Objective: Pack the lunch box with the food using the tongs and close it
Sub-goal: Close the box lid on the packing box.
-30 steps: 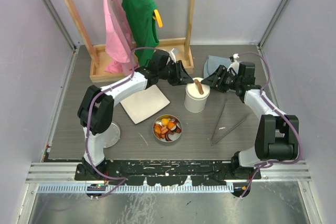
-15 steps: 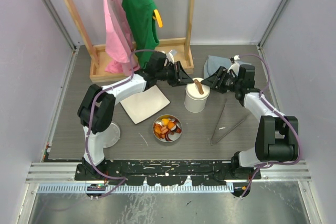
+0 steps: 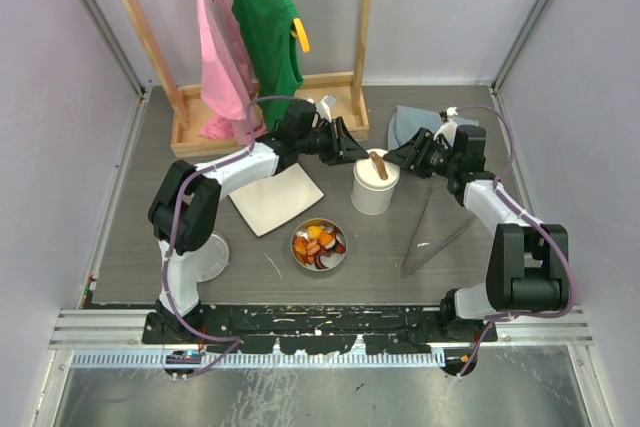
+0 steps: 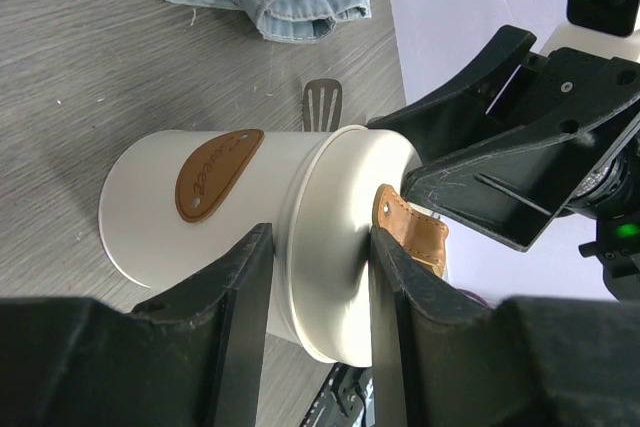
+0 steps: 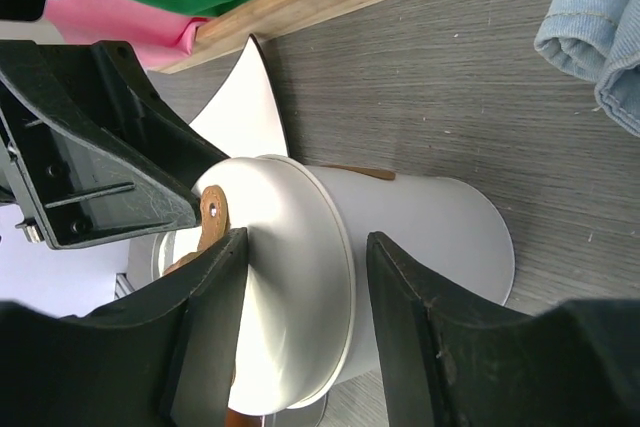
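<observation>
The lunch box's tall white cup (image 3: 373, 197) stands mid-table, its lid (image 3: 370, 174) on, with a brown leather strap (image 3: 379, 164) across the top. My left gripper (image 3: 352, 150) comes in from the left, its jaws closed over the lid's edge (image 4: 340, 237). From the right, my right gripper (image 3: 401, 159) straddles the same lid (image 5: 290, 267) with a small gap at one finger. A round steel dish (image 3: 297, 251) nearer me holds the food (image 3: 319, 243), orange and dark red pieces. The tongs (image 3: 432, 232) lie on the table to the right, untouched.
A white square plate (image 3: 275, 197) lies left of the cup. A flat steel disc (image 3: 208, 259) sits by the left arm's base. Folded jeans (image 3: 403, 123) and a wooden rack (image 3: 330, 82) with pink and green tops stand at the back.
Both grippers have stayed at the cup's lid, shifting only slightly. The right jaws have narrowed a little around it.
</observation>
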